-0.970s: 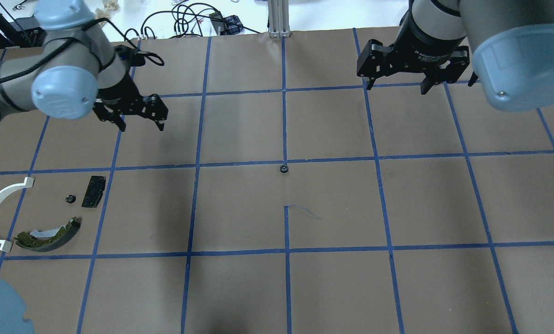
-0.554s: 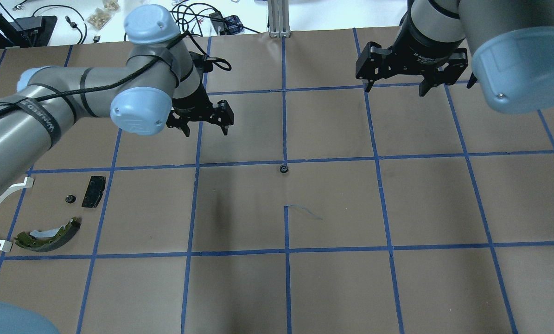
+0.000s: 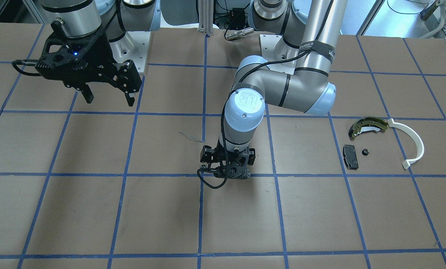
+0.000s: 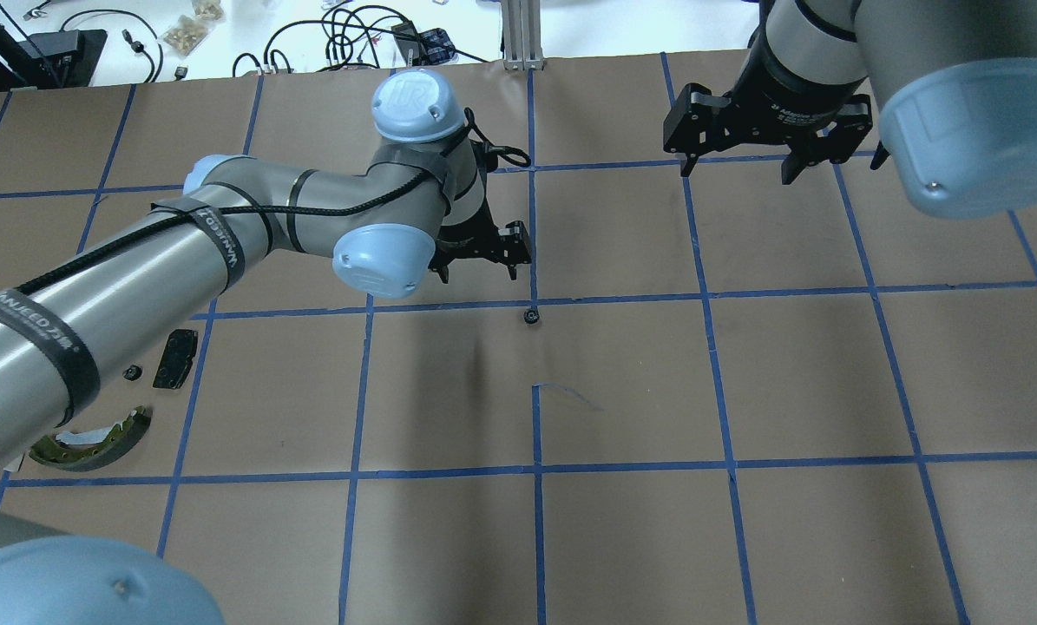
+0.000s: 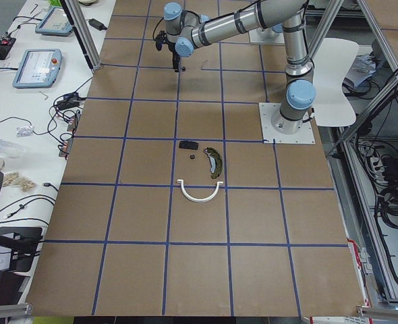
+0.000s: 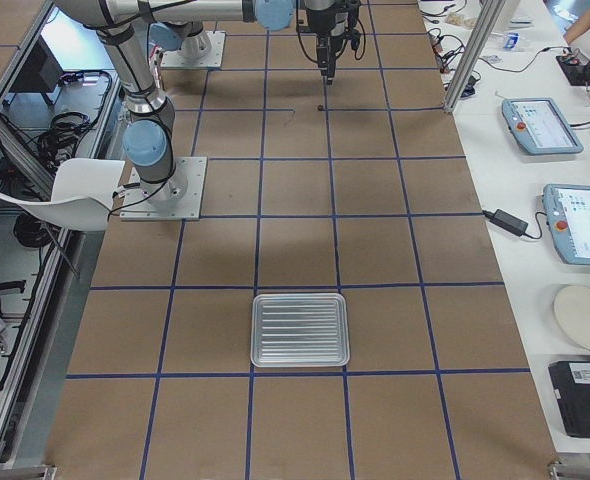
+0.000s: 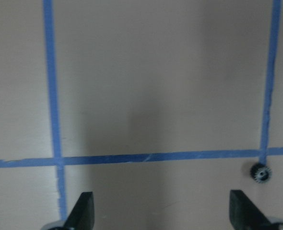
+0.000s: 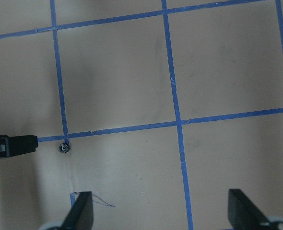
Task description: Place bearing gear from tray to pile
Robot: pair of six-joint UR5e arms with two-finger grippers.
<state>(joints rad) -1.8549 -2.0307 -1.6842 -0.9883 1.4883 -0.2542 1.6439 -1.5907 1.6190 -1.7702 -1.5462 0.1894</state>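
Lighting is even and diffuse, from overhead; all exterior views are bright. The worktop (image 4: 744, 391) shows no glare. The left arm (image 4: 136, 269) casts a soft vertical shadow near the centre of the overhead view, and the white bench (image 4: 613, 26) at 12 o'clock there is overexposed. The left wrist view is dim and blurred throughout, with a grey shadow band down its centre. The bearing gear (image 7: 261, 173) at 4 o'clock lacks detail. The right wrist view is sharper, though the jaws at 5 and 7 o'clock are out of focus.

Both wrist cameras face down, sharing the bearing gear (image 7: 261, 172).
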